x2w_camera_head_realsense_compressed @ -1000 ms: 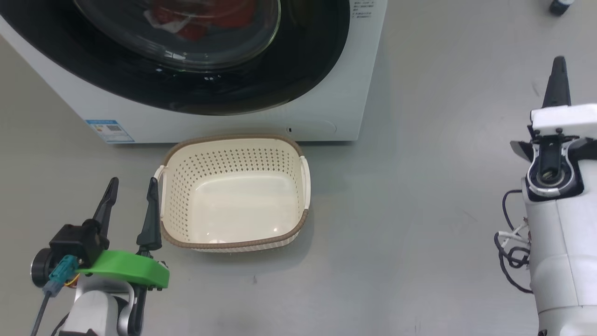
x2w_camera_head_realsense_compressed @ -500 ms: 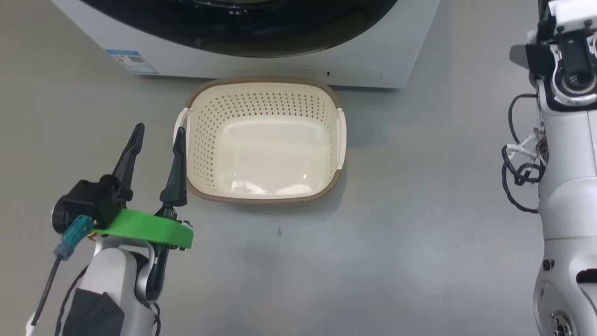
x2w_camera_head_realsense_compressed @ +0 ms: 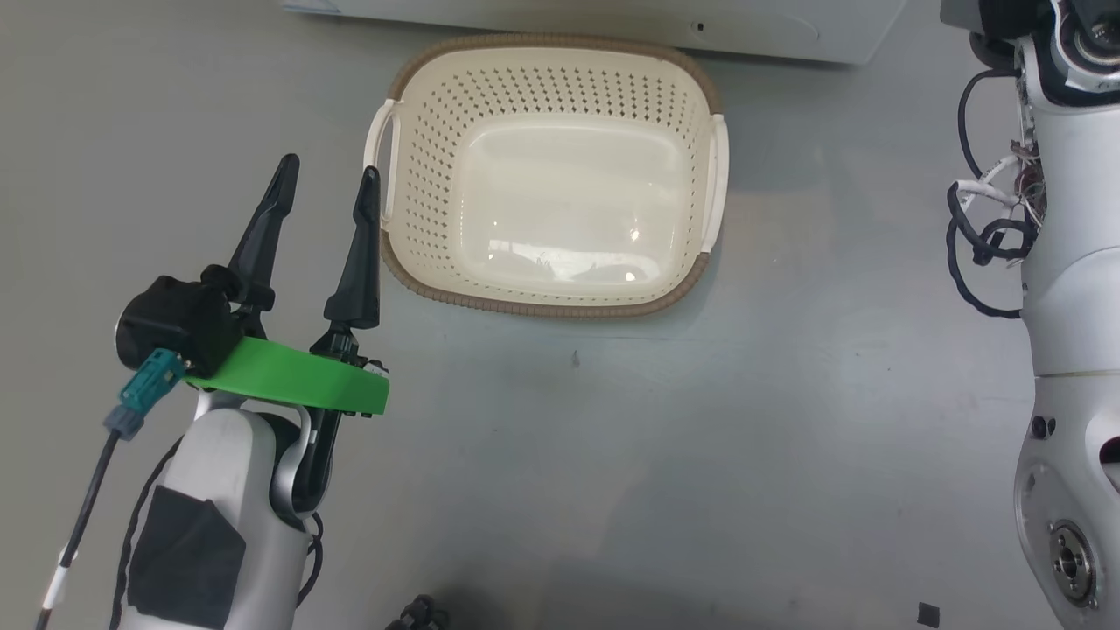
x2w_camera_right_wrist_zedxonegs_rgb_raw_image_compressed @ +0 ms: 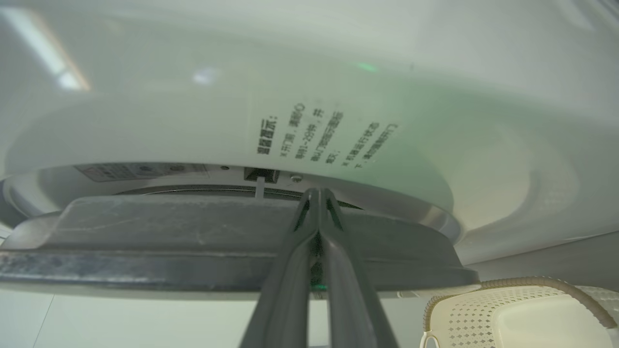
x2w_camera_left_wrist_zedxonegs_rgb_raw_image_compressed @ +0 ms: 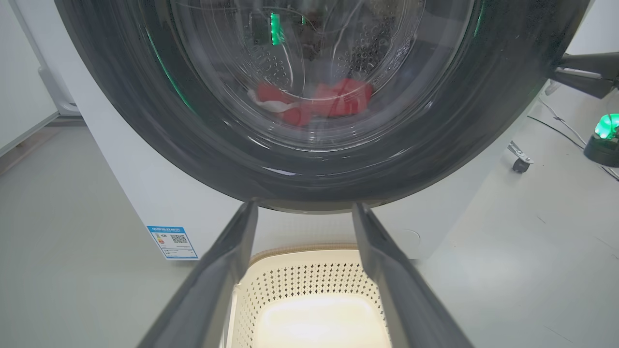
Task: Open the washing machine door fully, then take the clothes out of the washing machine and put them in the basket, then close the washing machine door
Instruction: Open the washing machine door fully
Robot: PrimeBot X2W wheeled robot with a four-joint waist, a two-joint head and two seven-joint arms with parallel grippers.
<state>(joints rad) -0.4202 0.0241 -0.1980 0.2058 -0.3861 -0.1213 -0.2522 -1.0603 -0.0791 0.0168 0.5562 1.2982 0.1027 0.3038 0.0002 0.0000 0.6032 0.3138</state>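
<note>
Two long fingers of the left gripper (x2w_camera_head_realsense_compressed: 325, 171) stand spread wide at the lower left of the head view, with nothing between them. The inner finger (x2w_camera_head_realsense_compressed: 360, 254) is just beside the left handle of the basket (x2w_camera_head_realsense_compressed: 542, 308); whether they touch I cannot tell. The basket sits empty on the grey floor (x2w_camera_head_realsense_compressed: 700, 455), its far rim close to the foot of the washer (x2w_camera_head_realsense_compressed: 612, 10). At the right edge rises the pale right arm (x2w_camera_head_realsense_compressed: 1072, 289).

In the left wrist view a blue label (x2w_camera_left_wrist_zedxonegs_rgb_raw_image_compressed: 172, 241) marks the washer's lower left corner. The left gripper points, jaws wide apart, at the lower rim of the door (x2w_camera_left_wrist_zedxonegs_rgb_raw_image_compressed: 135, 121), with the basket below between the fingers. Behind the glass the red clothes (x2w_camera_left_wrist_zedxonegs_rgb_raw_image_compressed: 314, 101) lie low in the drum. Far right, a green light (x2w_camera_left_wrist_zedxonegs_rgb_raw_image_compressed: 607, 126) glows on the right gripper.

In the right wrist view the door shows edge-on as a dark slab below the white washer front and its printed text (x2w_camera_right_wrist_zedxonegs_rgb_raw_image_compressed: 324, 140). The right gripper (x2w_camera_right_wrist_zedxonegs_rgb_raw_image_compressed: 316, 193) is pressed fully together, gripping nothing, its tips at the door's far edge; contact is unclear, and so is whether the door is latched. The basket lies at the lower right.
</note>
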